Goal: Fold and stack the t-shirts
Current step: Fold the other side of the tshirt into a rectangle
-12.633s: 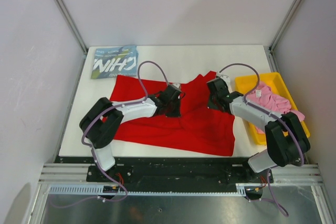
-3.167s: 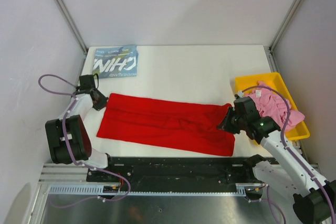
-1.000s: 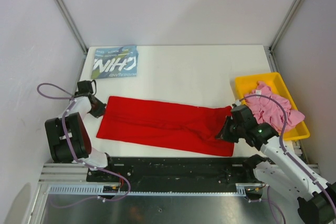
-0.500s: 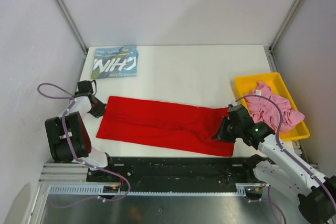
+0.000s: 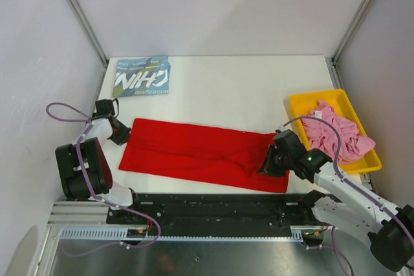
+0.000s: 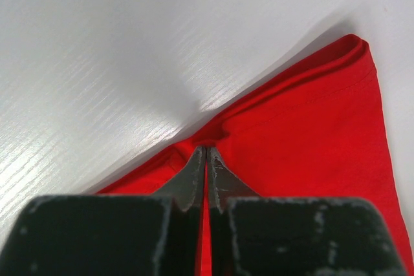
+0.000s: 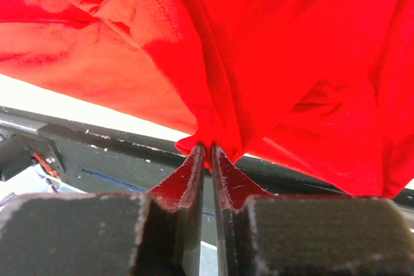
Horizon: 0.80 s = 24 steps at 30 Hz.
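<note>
Left gripper (image 6: 206, 153) pinched on the red shirt's (image 5: 194, 150) edge; right gripper (image 7: 207, 150) clamped on a bunched fold, cloth hanging ahead of its tips. Shirt lies stretched between them. Judgement: carry the right end low toward the left gripper, keeping light tension so edges meet.

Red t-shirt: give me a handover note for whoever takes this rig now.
The left pincer is shut on the red t-shirt at its left end, the right pincer on its right end.
The shirt lies as a long band across the near table.
The blue t-shirt is folded at the far-left corner; the pink t-shirt lies crumpled in the yellow tray.
To do: finish the red fold, fold the pink, stack all.
</note>
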Motion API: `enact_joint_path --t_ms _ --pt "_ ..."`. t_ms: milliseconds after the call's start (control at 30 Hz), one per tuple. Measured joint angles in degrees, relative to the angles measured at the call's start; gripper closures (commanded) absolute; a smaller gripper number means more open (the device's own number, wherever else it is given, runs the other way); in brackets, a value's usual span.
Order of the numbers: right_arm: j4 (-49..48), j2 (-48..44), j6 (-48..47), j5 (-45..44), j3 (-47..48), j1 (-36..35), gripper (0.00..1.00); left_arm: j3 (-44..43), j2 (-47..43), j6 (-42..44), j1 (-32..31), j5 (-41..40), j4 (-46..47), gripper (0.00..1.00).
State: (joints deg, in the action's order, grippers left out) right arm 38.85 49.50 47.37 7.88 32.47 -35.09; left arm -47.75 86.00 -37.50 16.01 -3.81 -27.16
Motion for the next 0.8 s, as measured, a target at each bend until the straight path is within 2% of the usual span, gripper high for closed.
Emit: enact_joint_path --t_ms 67,133,233,333,433,600,800 --pt "0.5 0.2 0.4 -1.0 0.0 -0.2 0.59 0.0 0.0 0.2 0.0 0.0 0.0 0.68" --pt "1.7 -0.2 0.4 -2.5 0.0 -0.2 0.46 0.0 0.0 0.3 0.0 0.0 0.0 0.47" --pt "4.6 -2.5 -0.1 -4.3 0.2 1.0 0.4 -0.1 0.0 0.5 0.1 0.1 0.0 0.33" --pt "6.4 -4.5 -1.1 -5.4 2.4 3.3 0.41 -0.7 -0.3 1.0 0.1 0.2 -0.3 0.3" --pt "3.5 -2.3 -2.5 -6.0 5.1 4.2 0.44 -1.6 -1.7 1.7 0.0 0.2 -0.3 0.3" --pt "-5.8 11.7 -5.0 -6.1 7.8 3.8 0.44 -4.4 -4.3 4.2 -2.6 -0.1 -0.4 0.31" --pt "-13.5 24.4 -7.9 -6.1 9.1 3.6 0.45 -7.4 -4.6 7.8 -12.0 1.1 -0.3 0.33"
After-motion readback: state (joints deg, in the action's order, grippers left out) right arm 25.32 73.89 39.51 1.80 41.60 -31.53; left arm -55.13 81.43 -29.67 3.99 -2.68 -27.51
